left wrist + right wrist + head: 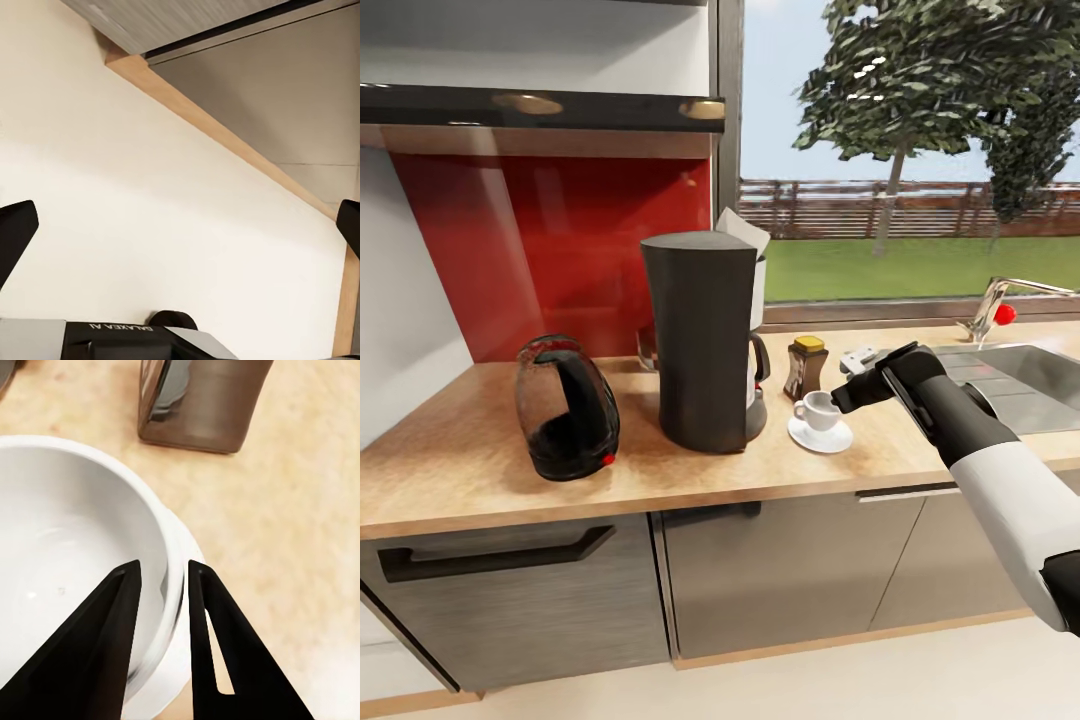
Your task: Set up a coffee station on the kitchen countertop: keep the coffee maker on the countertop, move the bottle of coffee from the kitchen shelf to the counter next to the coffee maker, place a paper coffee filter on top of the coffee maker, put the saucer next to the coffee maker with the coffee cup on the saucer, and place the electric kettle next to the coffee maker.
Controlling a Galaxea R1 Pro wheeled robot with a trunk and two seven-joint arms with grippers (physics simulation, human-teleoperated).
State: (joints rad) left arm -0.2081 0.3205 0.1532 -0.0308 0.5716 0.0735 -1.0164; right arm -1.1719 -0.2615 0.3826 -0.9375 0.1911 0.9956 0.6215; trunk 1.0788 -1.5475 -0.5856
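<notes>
The black coffee maker (pixel 700 340) stands on the wooden countertop (pixel 460 450), and a white paper filter (pixel 745 232) pokes out at its top. To its left the dark electric kettle (pixel 565 405) stands upright. The brown bottle of coffee (pixel 805 368) stands to the maker's right. In front of the bottle, the white coffee cup (pixel 820 408) rests on the saucer (pixel 820 437). My right gripper (pixel 842 392) reaches the cup from the right. Its fingers (pixel 120 607) straddle the cup (pixel 67 547) rim, one inside and one outside, nearly closed. My left gripper (pixel 180 225) hangs open over pale floor.
A steel sink (pixel 1020 385) with a faucet (pixel 1000 300) lies right of the cup, under my right arm. A small grey camera (pixel 860 358) sits on my right wrist. Red backsplash and a wall cabinet rise behind the kettle.
</notes>
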